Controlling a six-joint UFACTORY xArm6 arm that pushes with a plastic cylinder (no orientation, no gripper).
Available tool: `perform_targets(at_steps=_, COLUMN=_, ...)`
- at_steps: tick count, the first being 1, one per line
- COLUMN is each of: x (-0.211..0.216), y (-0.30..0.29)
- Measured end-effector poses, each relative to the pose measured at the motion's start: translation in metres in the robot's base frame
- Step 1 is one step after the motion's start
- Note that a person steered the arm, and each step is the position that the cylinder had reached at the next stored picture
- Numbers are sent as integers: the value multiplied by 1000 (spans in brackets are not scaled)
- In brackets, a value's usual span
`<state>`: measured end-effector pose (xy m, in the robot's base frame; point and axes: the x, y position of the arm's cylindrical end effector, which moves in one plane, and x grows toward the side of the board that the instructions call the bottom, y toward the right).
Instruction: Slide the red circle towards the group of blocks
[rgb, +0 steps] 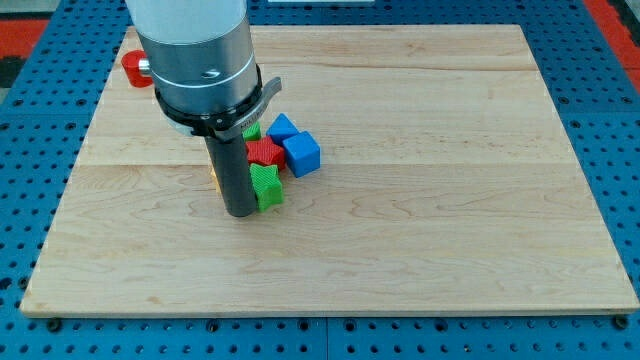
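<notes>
Your arm has no claw to report, just a straight dark rod (238, 170) under a big grey cylinder housing (195, 50). Nothing spread, nothing pinched. My tip (240, 213) sits on the wooden board (420, 200) in the view's left half, just left of the green star-shaped block (268, 187), touching it or as good as; you can't see any gap.

The red circle (133, 67) is at the view's top left, near the board's far-left corner, partly hidden behind the housing. Only its left part shows. It is well apart from the group and from the tip.

The group sits right beside the rod, on its right:
- the green star, nearest the view's bottom
- a red block (266, 152) just above the star, touching it; shape unclear, maybe star or hexagon
- a blue cube (302, 153) just right of the red block, touching it
- a second blue block (283, 126) above those, behind the cube; shape hard to make out
- a second green block (252, 130), only a sliver showing beside the rod at the group's top left; shape cannot be told
- a thin yellow or orange sliver (213, 182) on the rod's left edge; you can't tell what shape it is

Around the board you see a blue perforated table (40, 150).
</notes>
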<state>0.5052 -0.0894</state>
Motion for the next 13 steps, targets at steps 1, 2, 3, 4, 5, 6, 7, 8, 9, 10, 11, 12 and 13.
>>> perform_targets(at_steps=1, x=8, y=-6)
perform_targets(at_steps=2, x=38, y=-46)
perform_targets(at_steps=3, x=19, y=-183)
perform_targets(at_steps=4, x=-49, y=-215)
perform_targets(at_steps=5, x=-143, y=-209)
perform_targets(at_steps=6, x=-194, y=-207)
perform_targets(at_steps=7, x=-204, y=-193)
perform_targets(at_steps=8, x=-210, y=-120)
perform_targets(at_steps=9, x=-210, y=-51)
perform_targets(at_steps=10, x=-210, y=-4)
perform_targets(at_steps=11, x=-210, y=9)
perform_targets(at_steps=12, x=-197, y=-56)
perform_targets(at_steps=13, x=-182, y=-133)
